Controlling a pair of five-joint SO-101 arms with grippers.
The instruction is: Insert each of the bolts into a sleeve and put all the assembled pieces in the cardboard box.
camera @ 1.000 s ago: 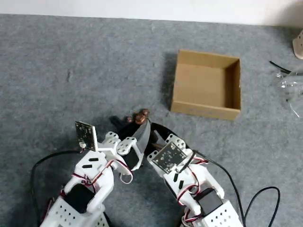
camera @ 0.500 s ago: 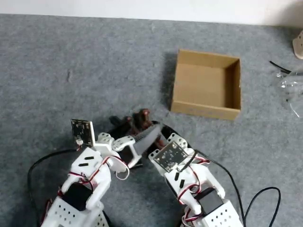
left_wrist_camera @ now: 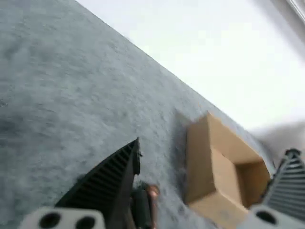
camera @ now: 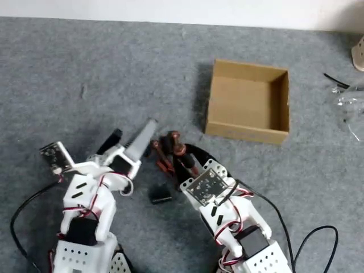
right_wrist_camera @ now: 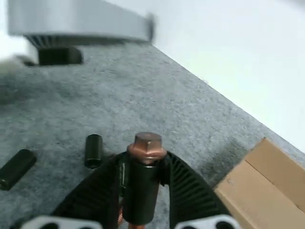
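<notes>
1. Right gripper: closed narrow around a black sleeve with a copper bolt seated in it, hex head on top.
2. Held piece sits near the cardboard box, off its front corner, not touching.
3. Left gripper: jaws spread wide, nothing between them, just beside the right gripper on the side away from the box.
4. Two loose sleeves lying on the grey carpet beyond the held piece.
5. Bolt shank sticks out of sleeve's lower end. From above, copper pieces crowd the right fingertips; count unclear.
</notes>
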